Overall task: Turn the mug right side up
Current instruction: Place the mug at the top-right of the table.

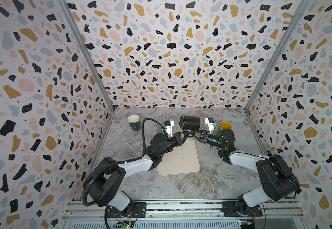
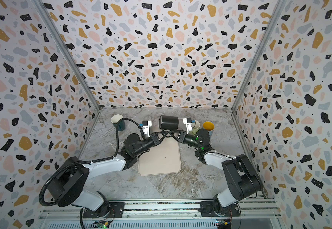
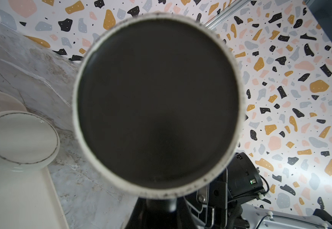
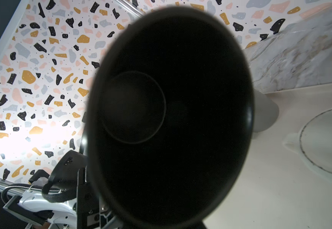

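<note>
The black mug point(image 1: 190, 123) hung sideways above the tray point(image 1: 179, 158), the left gripper point(image 1: 186, 135) clamped on its handle. Whether the right gripper point(image 1: 192, 132) beside it had closed, I couldn't tell.

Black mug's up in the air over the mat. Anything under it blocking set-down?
Nothing visible directly below the black mug; the beige mat there is bare. An upside-down white mug stands on the mat's far end, beside the drop path.

Robot test cell in a lab, patterned wall panels point(image 1: 161, 59) on three sides, bare aluminium corner posts point(image 1: 85, 53), marble-look tabletop point(image 1: 210, 182), left arm point(image 1: 109, 178) and right arm point(image 1: 270, 174) bolted to a front rail point(image 1: 181, 206) (circuit boards point(image 1: 126, 225) exposed below).
</note>
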### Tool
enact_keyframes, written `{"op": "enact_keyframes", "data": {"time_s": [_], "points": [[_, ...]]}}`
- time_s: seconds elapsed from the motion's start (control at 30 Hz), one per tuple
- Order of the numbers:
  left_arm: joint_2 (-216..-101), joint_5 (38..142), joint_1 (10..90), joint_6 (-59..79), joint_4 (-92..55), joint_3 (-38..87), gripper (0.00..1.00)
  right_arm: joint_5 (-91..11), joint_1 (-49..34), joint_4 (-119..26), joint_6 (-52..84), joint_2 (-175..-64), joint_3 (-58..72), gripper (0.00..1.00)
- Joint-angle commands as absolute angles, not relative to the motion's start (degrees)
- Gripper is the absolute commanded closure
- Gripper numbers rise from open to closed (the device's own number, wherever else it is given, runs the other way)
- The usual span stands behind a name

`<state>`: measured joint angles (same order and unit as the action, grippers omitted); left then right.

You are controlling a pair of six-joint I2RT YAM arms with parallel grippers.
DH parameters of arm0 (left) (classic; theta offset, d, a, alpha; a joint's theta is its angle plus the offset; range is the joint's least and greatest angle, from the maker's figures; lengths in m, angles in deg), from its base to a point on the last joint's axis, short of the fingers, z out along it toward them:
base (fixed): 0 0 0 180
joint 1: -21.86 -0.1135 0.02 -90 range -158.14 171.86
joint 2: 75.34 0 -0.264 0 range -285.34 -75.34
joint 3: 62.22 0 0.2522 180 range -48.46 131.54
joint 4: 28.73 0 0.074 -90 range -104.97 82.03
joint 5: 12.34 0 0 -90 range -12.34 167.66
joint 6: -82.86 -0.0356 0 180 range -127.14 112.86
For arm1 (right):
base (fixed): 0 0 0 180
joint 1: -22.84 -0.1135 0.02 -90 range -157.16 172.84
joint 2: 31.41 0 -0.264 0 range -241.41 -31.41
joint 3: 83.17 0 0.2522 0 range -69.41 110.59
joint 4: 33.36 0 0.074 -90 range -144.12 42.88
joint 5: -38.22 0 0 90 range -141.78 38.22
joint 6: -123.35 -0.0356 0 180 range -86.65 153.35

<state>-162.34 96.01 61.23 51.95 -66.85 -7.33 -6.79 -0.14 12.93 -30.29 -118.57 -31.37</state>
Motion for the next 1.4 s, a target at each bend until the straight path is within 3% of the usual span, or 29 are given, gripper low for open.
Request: {"op": "enact_keyframes", "data": {"time_s": [0.0,0.07,0.2,0.27,0.47,1.37], "points": [[-163.0,100.7,62.8,49.1,-65.6,-4.6,1.00,-7.2,-0.2,18.7,-28.7,-117.8,-27.9,0.91],[-163.2,100.4,62.8,47.9,-63.9,-3.9,1.00,-7.1,-0.2,19.0,-28.9,-117.8,-28.2,1.00],[-163.4,100.1,62.8,46.7,-62.3,-3.3,1.00,-7.1,0.0,18.7,-28.9,-117.6,-28.6,1.00],[-163.5,100.1,62.8,46.5,-61.2,-2.7,0.64,-7.1,0.1,18.7,-29.0,-117.5,-28.6,1.00],[-163.3,99.9,62.8,45.8,-59.5,-2.3,0.00,-7.0,0.7,18.4,-28.8,-117.0,-28.8,1.00],[-162.2,98.9,62.8,46.0,-59.3,-2.8,0.00,-11.6,1.1,4.8,-19.7,-112.3,-29.3,1.00]]}}
